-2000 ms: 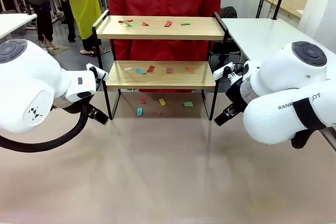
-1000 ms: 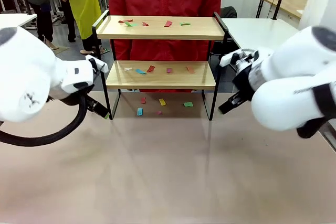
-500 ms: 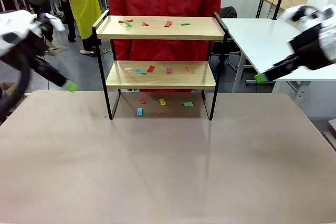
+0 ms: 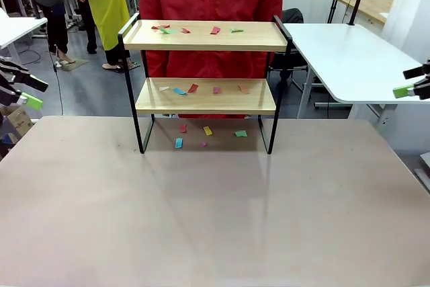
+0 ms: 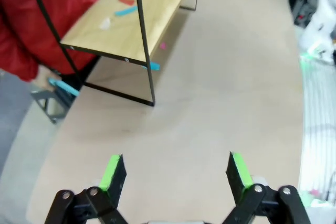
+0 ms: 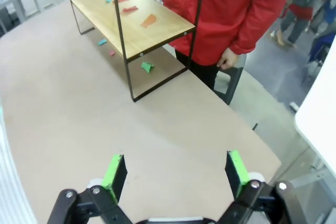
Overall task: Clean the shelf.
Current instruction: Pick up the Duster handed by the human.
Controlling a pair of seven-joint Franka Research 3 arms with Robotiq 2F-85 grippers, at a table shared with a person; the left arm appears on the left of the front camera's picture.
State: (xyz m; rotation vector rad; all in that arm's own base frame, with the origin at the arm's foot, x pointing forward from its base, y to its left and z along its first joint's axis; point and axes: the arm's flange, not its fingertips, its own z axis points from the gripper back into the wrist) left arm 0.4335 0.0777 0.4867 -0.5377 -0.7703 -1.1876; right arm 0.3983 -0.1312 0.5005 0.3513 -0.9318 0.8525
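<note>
A: "Now that both arms have swung wide, where's the two-tier light-wood, black-framed shelf (image 4: 255,35)?"

B: "Far middle of the beige table (image 4: 215,220), coloured scraps (image 4: 193,88), perhaps paper, untouched on both boards. Left claw (image 4: 32,93) and right claw (image 4: 408,82) gape empty, half cut off at the edges; cleaning hasn't started."

Shelf (image 4: 205,95): upright 2-tier rack, wood boards w/ colored paper scraps, far-center on table.
</note>
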